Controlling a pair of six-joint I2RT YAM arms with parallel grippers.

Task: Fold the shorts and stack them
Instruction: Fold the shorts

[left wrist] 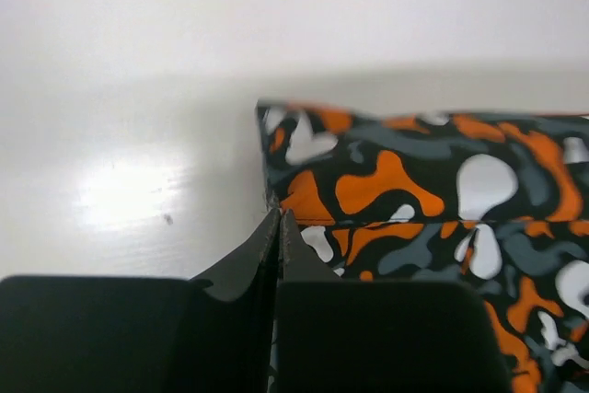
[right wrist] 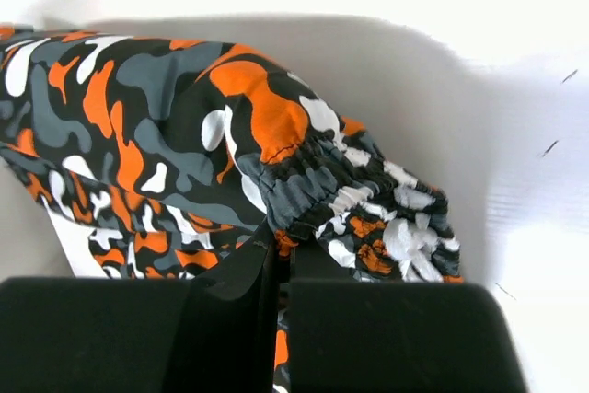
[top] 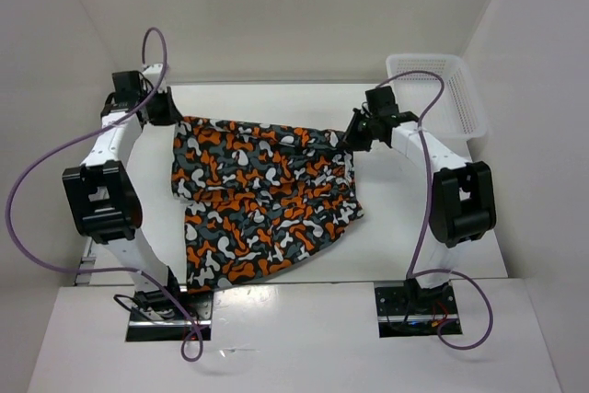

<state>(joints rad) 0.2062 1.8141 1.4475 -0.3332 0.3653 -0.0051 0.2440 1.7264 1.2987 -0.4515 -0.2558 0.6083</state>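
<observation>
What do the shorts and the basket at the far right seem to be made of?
The shorts: soft matte fabric; it drapes, wrinkles and gathers at what looks like an elastic waistband. The basket: probably rigid white plastic, judging by its straight open-mesh walls.

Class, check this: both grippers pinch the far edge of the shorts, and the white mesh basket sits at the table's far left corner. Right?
No. The white mesh basket sits at the far right corner, as the top external view shows. The left gripper and right gripper do pinch the shorts.
</observation>
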